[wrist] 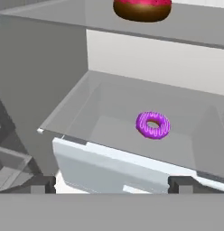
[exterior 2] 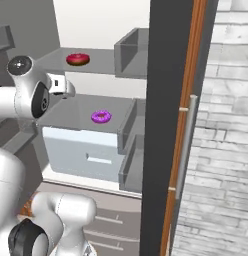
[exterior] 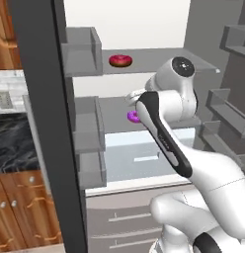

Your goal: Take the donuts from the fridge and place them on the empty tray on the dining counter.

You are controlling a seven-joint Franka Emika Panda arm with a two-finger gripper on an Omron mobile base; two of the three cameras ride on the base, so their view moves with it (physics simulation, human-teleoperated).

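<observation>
You're at the open fridge point(exterior: 144, 29) and the reach is on: this is the approach to the first pick, nothing in hand yet. The gripper point(wrist: 112, 185) shows its two dark tips far apart at the bottom of the hand view, so the jaws stand wide and empty.

The nearest donut is the purple one point(wrist: 153, 125), lying flat on the middle shelf point(wrist: 109, 122), above the pale drawer front point(wrist: 114, 167). The red-pink donut point(wrist: 142, 9) sits on the shelf above, well apart from the purple one. Neither is touched by the hand.

For the next move I'd say you need to carry the hand forward and up over the red-pink donut, centre it between the tips, then close. It lies low and flat, so the jaws likely have to come right down to the shelf to catch it.

Now the views. The hand view shows the purple donut a little right of centre, ahead of the tips. The right base view shows both donuts clear, purple point(exterior 2: 101, 117) and red-pink point(exterior 2: 77, 59), with the wrist to their left. In the left base view the arm covers most of the purple one point(exterior: 133, 117), while the red-pink one point(exterior: 120, 60) stays open to you.
</observation>
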